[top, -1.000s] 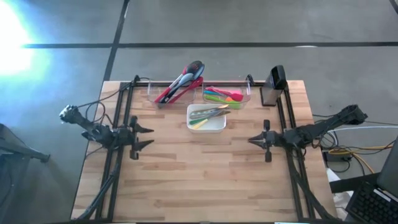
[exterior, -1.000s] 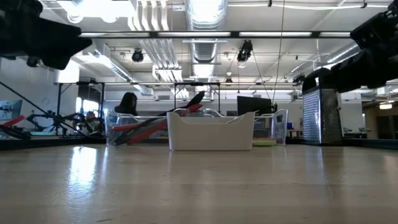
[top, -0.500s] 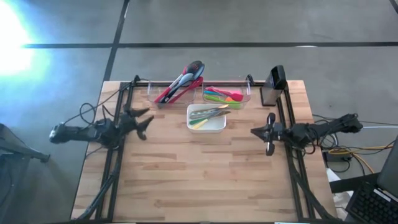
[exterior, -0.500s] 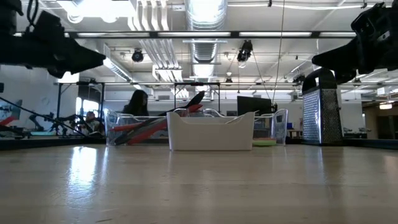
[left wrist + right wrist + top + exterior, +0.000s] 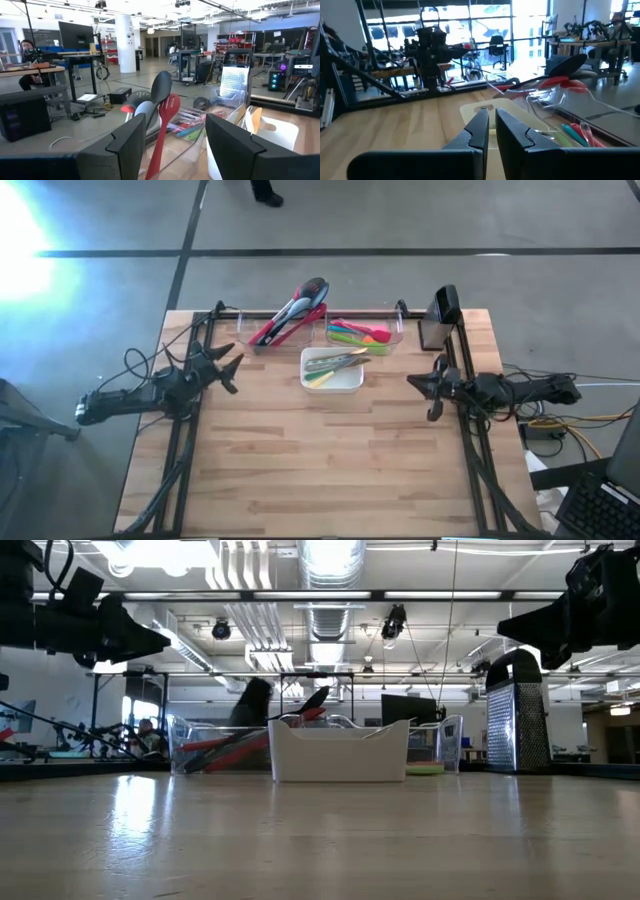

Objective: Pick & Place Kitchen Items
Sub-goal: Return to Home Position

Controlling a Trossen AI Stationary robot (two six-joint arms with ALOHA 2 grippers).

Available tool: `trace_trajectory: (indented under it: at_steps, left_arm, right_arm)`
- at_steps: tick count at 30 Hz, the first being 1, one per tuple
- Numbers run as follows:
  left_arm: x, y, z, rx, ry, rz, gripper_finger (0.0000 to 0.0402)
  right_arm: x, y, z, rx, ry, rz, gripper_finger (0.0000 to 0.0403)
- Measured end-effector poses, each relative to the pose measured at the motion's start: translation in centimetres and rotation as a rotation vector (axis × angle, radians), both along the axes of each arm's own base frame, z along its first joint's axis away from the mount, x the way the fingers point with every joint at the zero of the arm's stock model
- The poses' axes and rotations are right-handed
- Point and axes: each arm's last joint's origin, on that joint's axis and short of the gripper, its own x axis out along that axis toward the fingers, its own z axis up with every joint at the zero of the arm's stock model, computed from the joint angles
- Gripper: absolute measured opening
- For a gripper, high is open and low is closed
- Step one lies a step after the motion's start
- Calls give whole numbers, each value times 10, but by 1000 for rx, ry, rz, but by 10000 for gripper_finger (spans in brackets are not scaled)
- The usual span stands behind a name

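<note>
I have both arms pulled out to the sides of the wooden counter (image 5: 320, 470), and neither is carrying anything. The left gripper (image 5: 231, 372) hangs over the left part of the counter and points toward the bins. Its fingers are released and about half open, and through its wrist camera I see the utensils between them with nothing in its hold. The right gripper (image 5: 411, 382) sits over the right part, near the frame rail, aimed inward. Its fingers are clenched almost together on nothing.

The kitchen items are all sorted along the far side. The red, black and grey utensils (image 5: 290, 315) lean in the left clear bin (image 5: 310, 336), their heads sticking up and out past its far rim. Just right of it, the bright utensils (image 5: 358, 333) in green, blue, pink and red lie flat in the right clear bin (image 5: 396, 330). The white dish (image 5: 347, 382) stands just near of where the two bins meet and holds the yellow and grey utensils (image 5: 335, 361). A grater (image 5: 440, 315) stands upright at the far right, beside the right bin. In the low view a person (image 5: 254, 702) shows as a dark shape in the room beyond the counter.
</note>
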Motion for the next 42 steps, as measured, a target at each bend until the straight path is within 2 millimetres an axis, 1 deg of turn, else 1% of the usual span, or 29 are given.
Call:
trace_trajectory:
  at_steps: [24,28,31,33,35,38,42]
  left_arm:
    - [1,0,-1,-1,11,1,210]
    - [1,0,-2,-84,-39,-17,210]
    - [3,-2,-3,-128,-59,-108,210]
    - [5,-4,-4,-96,-23,-181,210]
    - [6,-6,-4,-10,42,-241,210]
    - [6,-6,-4,97,119,-257,210]
    - [6,-6,-4,100,120,-255,210]
  right_arm:
    - [1,0,-1,-2,13,-5,29]
    - [1,0,-1,-2,12,-5,29]
    - [1,0,-1,-2,13,-5,29]
    - [1,0,-1,-2,13,-5,29]
    - [1,0,-1,-2,13,-5,29]
    - [1,0,-1,-2,13,-5,29]
    - [1,0,-1,-2,13,-5,29]
